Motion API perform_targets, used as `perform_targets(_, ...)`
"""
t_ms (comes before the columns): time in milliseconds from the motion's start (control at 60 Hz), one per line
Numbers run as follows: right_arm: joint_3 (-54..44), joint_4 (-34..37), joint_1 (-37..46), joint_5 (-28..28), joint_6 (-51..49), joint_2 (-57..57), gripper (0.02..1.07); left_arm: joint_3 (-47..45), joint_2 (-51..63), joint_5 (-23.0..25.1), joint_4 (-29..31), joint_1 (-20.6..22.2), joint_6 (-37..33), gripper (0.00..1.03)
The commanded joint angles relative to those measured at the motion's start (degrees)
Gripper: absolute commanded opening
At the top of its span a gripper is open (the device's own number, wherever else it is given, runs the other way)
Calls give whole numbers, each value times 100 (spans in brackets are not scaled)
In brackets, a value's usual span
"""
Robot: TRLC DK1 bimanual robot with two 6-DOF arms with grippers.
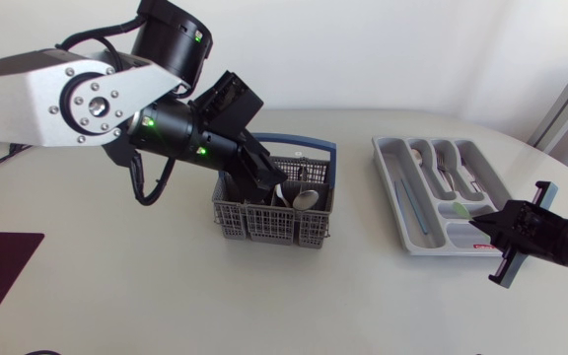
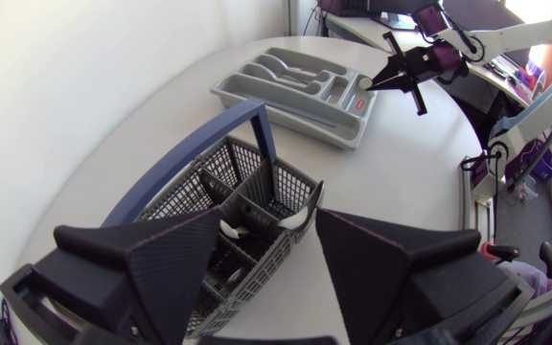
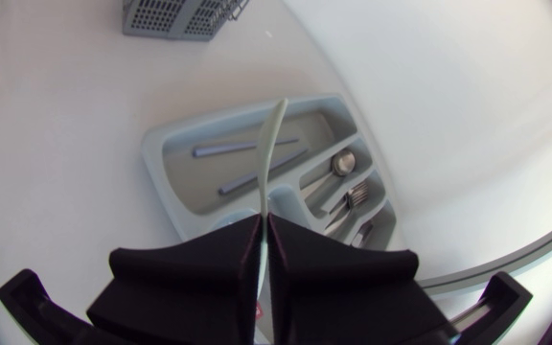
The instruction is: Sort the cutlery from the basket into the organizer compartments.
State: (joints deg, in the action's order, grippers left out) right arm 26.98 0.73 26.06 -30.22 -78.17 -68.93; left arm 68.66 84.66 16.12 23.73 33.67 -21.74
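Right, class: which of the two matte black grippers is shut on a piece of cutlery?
The right gripper, over the grey plastic organizer tray, pinching a slim pale-green utensil; the left gripper stands open above the grey mesh basket.

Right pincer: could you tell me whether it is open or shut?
Shut: the right pincer clamps a pale green utensil from both sides.

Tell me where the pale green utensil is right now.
Right wrist view: the pale green utensil is pinched in the right gripper, pointing ahead over the grey organizer, which sits at the head view's right.
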Motion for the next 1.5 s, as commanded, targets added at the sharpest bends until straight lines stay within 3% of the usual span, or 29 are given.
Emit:
perform_targets(0,-70,-478,268,-37,-462,-587,8,-187,-152,-21,-52,69,-147,68)
perform_targets(183,62,-1348,575,148,-1130,-1633,8,-283,-205,-30,-79,131,-182,68)
perform_targets(667,-62,-2429,584,860,-2115,-2433,9,-345,-169,-30,-131,140,-314,68)
perform_targets(933,-466,-2780,522,1053,-2317,-2318,50,-345,-82,-171,-219,263,-322,68)
perform_targets(1233,-527,-2420,654,956,-2158,-1519,93,-301,-11,-461,-316,509,-437,68)
perform_targets(1400,-475,-1919,663,851,-1912,-938,97,-283,6,-469,-325,579,-498,68)
perform_targets(1483,-229,-1198,663,693,-1447,-534,97,-301,59,-478,-325,623,-586,68)
